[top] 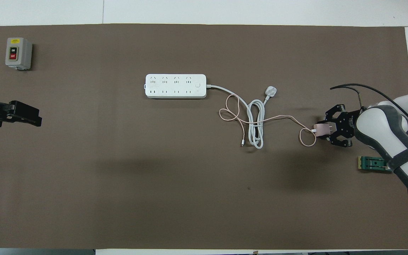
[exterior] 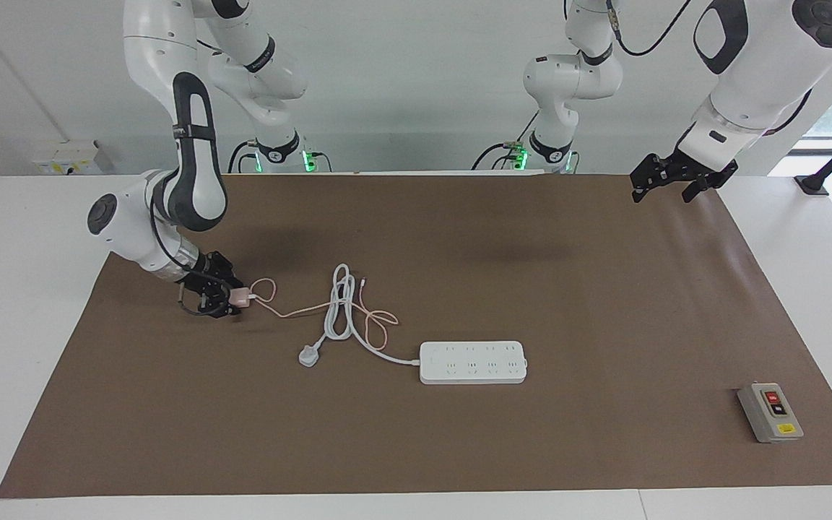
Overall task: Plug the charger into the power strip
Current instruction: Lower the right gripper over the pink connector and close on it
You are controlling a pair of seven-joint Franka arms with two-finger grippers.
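The charger (exterior: pixel 240 295), a small pale-pink cube, lies on the brown mat toward the right arm's end of the table, and it also shows in the overhead view (top: pixel 320 130). Its thin pink cable (exterior: pixel 315 307) loops across the strip's coiled white cord. My right gripper (exterior: pixel 230 296) is low at the mat, open, with the charger between its fingertips; it also shows in the overhead view (top: pixel 328 128). The power strip (exterior: pixel 473 362) lies flat mid-table, sockets up, also in the overhead view (top: pixel 175 85). My left gripper (exterior: pixel 679 180) waits raised and open over the mat's edge at the left arm's end.
The strip's thick white cord (top: pixel 256 120) is coiled between the charger and the strip and ends in a white three-pin plug (top: pixel 271 91). A grey box with red and black buttons (top: pixel 18 53) stands toward the left arm's end. A small green part (top: pixel 374 163) lies by the right arm.
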